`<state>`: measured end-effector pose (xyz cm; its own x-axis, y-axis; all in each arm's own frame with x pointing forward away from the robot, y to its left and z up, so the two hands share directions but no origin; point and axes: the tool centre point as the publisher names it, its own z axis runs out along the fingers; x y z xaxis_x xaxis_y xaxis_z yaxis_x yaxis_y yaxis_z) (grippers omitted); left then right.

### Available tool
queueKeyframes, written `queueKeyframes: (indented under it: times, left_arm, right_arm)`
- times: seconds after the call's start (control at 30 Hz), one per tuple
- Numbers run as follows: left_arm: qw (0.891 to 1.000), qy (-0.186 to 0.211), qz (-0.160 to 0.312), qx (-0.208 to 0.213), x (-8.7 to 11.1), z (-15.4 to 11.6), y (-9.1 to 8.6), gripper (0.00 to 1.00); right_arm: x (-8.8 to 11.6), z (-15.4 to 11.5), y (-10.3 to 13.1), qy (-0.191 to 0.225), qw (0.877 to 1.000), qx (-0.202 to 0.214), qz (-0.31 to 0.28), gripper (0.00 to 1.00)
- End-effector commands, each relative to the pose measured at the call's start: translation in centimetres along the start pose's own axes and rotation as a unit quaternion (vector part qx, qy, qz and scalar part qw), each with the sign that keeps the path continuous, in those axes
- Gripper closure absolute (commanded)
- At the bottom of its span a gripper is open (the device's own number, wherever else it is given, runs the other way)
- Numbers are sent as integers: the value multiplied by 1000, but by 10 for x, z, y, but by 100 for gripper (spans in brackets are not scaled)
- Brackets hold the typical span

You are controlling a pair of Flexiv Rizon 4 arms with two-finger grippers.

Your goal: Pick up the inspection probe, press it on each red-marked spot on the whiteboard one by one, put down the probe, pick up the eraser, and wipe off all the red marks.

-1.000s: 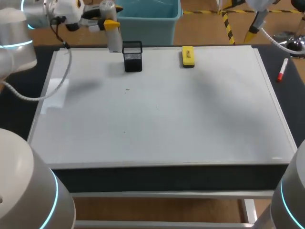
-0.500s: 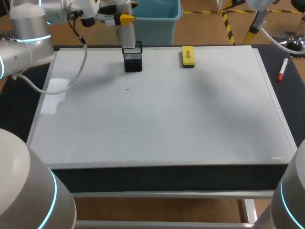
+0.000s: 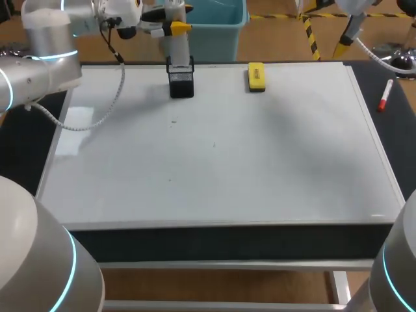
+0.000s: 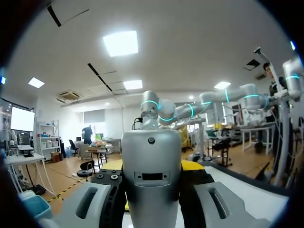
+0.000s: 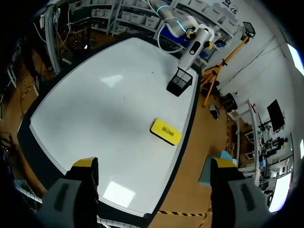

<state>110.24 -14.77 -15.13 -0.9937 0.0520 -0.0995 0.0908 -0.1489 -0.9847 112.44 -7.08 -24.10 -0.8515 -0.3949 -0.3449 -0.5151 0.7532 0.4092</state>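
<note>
Our left end effector (image 3: 173, 19) grips the probe (image 3: 177, 49) upright over the mesh cup (image 3: 181, 82); the eraser (image 3: 256, 76) lies at the cup's three o'clock. Our right end effector (image 5: 154, 167) hangs open.

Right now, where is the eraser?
Head view: the eraser lies on the whiteboard near its far edge, right of the black holder, with nothing touching it.

Left fingers (image 3: 179, 27) closed, right fingers (image 5: 86, 163) apart
</note>
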Motion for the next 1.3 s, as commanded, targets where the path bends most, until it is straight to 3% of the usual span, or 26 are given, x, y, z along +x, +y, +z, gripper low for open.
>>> queueKeyframes:
  times: [0.03,1.3]
  left_arm:
    - [1000,5,5,-2,-7,0,2,100]
    - [1000,7,13,-4,-33,-9,50,100]
  right_arm:
    - [0,0,0,2,1000,2,-1,0]
    - [0,0,0,2,1000,2,-1,0]
